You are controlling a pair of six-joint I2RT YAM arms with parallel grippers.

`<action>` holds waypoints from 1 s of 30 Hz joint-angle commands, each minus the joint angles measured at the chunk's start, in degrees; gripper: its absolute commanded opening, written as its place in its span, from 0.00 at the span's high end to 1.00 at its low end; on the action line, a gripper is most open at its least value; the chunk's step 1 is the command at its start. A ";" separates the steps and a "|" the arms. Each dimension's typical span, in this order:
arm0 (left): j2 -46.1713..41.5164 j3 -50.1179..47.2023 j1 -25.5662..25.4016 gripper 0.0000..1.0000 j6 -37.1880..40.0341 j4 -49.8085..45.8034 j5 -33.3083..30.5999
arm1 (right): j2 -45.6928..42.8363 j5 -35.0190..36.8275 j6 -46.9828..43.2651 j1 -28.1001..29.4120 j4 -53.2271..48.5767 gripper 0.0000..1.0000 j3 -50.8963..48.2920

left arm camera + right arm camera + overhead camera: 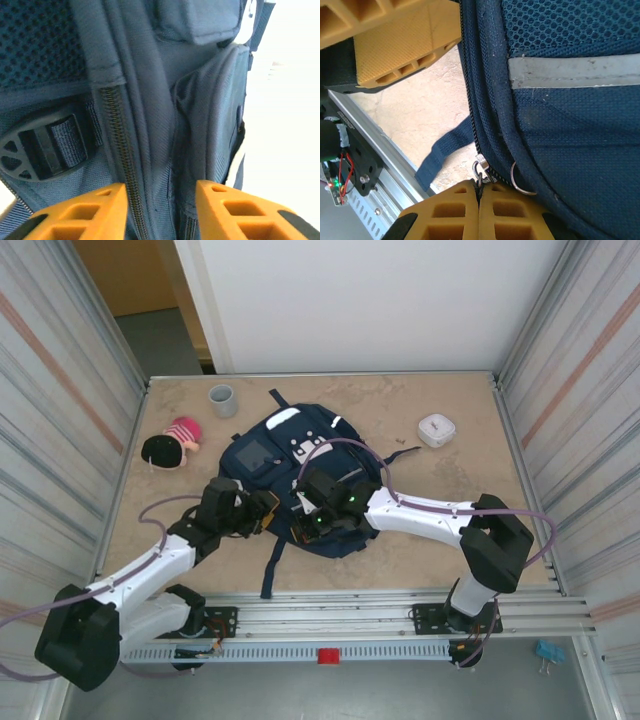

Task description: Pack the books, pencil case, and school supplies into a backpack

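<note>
Fingers of R gripper [479, 194] clamping together on zipper pull [480, 170]; L gripper [160, 210] fingers sitting apart astride backpack [150, 100] seam. Prob. unzipping step; next move needing steady pull along zip track.

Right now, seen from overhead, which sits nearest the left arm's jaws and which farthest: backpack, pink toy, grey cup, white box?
1. backpack, touching them, centre.
2. pink toy, left edge, and grey cup, back left: too close to call.
3. white box, back right.

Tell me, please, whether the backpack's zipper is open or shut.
Partly open: a single row of zipper teeth runs unmeshed along the backpack's edge, and the right gripper pinches the pull. The rest cannot be told.
</note>
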 commanded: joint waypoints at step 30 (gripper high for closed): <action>-0.37 -2.64 8.30 1.00 1.79 -1.62 -0.40 | -9.37 1.55 -5.00 -4.41 -10.79 1.00 -4.99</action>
